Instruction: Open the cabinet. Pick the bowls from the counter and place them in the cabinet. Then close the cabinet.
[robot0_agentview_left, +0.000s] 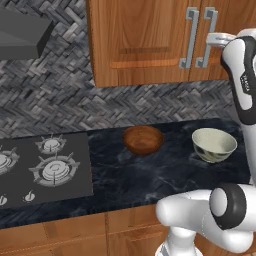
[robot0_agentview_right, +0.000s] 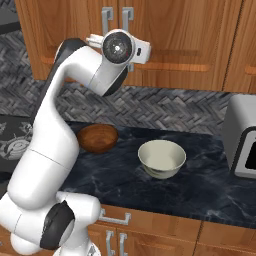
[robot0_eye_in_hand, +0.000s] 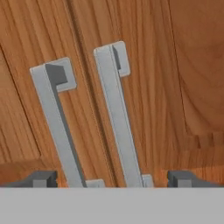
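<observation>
The cabinet hangs above the counter with both doors shut. Its two grey bar handles stand side by side at the doors' meeting edge. My gripper is raised right in front of these handles, open, with nothing between its fingertips. On the black counter sit the reddish-brown wooden bowl and, to its right, the cream bowl, both upright and apart from each other.
A dark grey gas hob lies left of the bowls, under a grey hood. A grey appliance stands at the counter's right end. Wooden drawers run below the counter. My own arm rises between the base and the cabinet.
</observation>
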